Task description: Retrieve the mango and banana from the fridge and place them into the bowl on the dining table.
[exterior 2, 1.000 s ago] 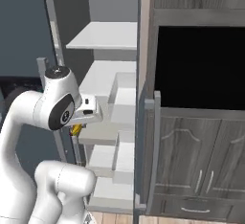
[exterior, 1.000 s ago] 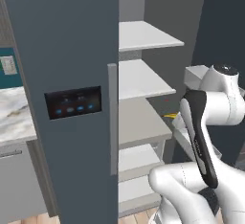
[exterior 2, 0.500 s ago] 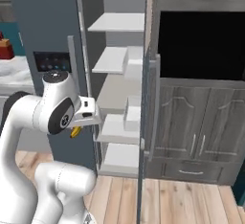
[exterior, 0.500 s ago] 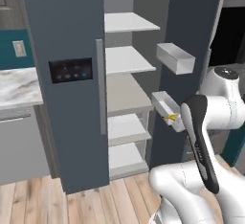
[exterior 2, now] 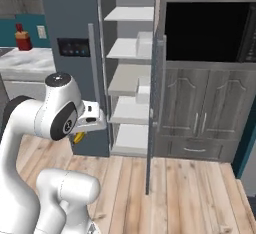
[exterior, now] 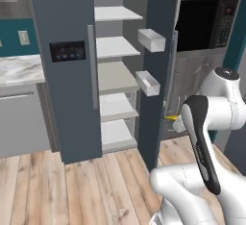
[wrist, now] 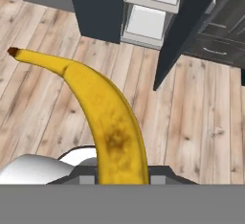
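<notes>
Base backed off fridge (exterior: 67, 75) w/ gripper (exterior 2: 79, 137) clamping banana (wrist: 103, 117).

The banana (wrist: 112, 127) hangs (floor beneath) before the fridge (exterior: 67, 70).

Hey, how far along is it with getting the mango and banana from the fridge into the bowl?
Partway. Done: the fridge door stands open and the banana is out of it. In hand: the gripper is shut on the banana, held over the wood floor in front of the fridge. Left: carry the banana to the bowl on the dining table, then fetch the mango. The shelves look bare from here, so I can't tell where the mango is.
</notes>
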